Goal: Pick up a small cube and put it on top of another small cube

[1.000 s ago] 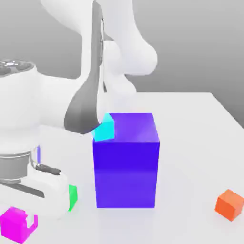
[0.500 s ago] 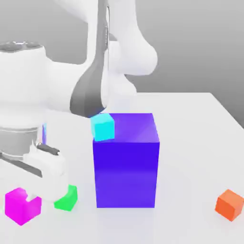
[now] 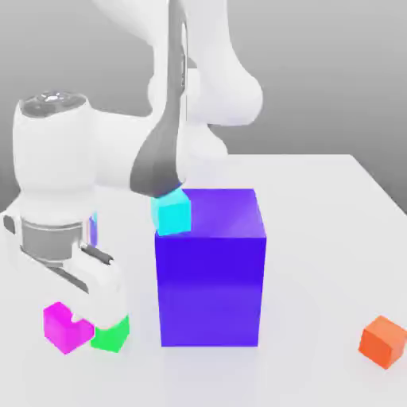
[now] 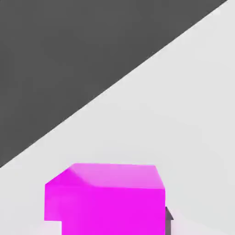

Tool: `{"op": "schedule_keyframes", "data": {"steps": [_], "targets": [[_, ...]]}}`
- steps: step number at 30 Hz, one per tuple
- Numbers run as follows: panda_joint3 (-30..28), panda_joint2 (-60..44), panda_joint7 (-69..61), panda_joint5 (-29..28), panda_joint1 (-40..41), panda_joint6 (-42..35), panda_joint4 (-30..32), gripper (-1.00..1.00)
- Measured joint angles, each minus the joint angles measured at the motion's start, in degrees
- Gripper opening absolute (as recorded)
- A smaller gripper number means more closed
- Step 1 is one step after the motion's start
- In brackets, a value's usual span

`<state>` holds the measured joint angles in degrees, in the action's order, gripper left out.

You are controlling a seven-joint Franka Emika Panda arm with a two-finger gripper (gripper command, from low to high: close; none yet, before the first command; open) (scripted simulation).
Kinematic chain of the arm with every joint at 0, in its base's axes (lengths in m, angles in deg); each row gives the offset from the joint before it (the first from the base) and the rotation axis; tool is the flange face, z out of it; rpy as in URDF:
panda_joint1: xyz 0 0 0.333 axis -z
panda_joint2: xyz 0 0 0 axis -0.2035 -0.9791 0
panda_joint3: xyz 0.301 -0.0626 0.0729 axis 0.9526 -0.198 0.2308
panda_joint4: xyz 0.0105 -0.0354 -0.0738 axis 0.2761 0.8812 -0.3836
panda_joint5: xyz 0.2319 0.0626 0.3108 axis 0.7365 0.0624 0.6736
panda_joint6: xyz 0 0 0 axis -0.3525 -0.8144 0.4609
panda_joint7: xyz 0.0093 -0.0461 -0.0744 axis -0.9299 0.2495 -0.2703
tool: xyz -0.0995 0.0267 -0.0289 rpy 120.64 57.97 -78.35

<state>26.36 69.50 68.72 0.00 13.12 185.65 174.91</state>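
Magenta cube (image 3: 63, 327) is hanging clamped in the gripper (image 3: 75, 330), just beside the green cube (image 3: 110, 335) — one each of green, cyan (image 3: 172, 212), orange (image 3: 383, 341), blue block (image 3: 210, 267); open table (image 3: 318, 238) is lying toward the exterior view's right.

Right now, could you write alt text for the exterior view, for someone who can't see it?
A white robot arm holds a small magenta cube in its fingers, just at the exterior view's left of a small green cube on a white table. A tall blue block stands mid-table, a cyan cube on top of its corner, an orange cube at right.
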Motion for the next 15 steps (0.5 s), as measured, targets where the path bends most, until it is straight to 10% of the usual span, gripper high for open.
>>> {"op": "schedule_keyframes", "data": {"steps": [15], "targets": [[0.2, 6.2, 2.2, 5.2, 1.6, 0.1, 8.7, -1.0]]}}
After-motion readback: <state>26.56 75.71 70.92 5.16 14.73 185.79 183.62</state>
